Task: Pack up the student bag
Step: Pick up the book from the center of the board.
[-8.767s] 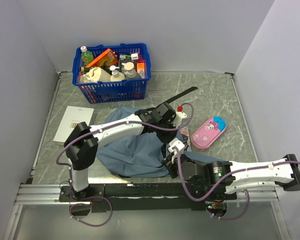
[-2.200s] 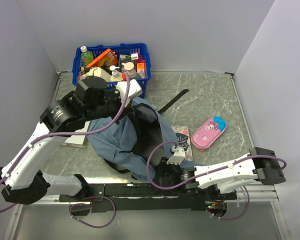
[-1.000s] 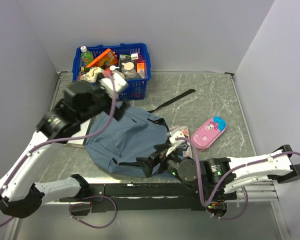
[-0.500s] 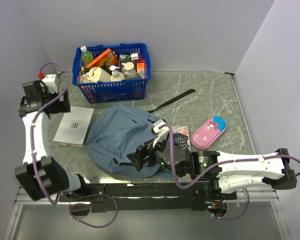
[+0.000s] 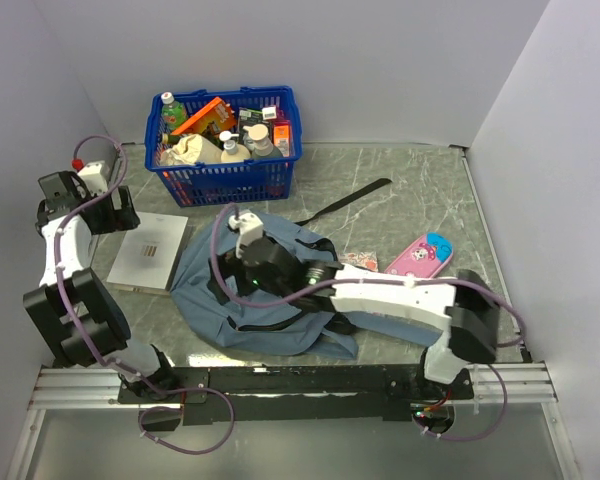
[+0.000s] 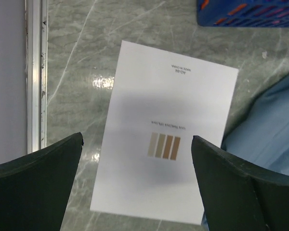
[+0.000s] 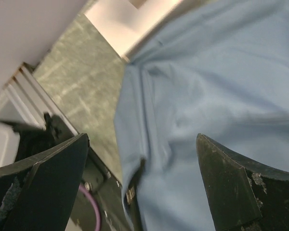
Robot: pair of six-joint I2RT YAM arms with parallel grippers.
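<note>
Top external view: our student bag [image 5: 270, 325] lies slumped at the middle of the table [image 5: 420, 200], toward its near edge. Are we holding anything?
— No. Our left gripper [image 6: 137, 139] is spread above the white book [image 6: 168, 120], and our right gripper [image 7: 142, 137] is spread over bag fabric. We judge we've already worked on the bag: next, grip the book's edge.

The left arm [image 5: 52, 255] folds up steeply at the far left, its left gripper [image 6: 137, 144] pointing down, jaws wide apart and empty. The right arm [image 5: 380, 295] stretches low across to the left, its right gripper [image 7: 142, 139] likewise spread wide, holding nothing.
</note>
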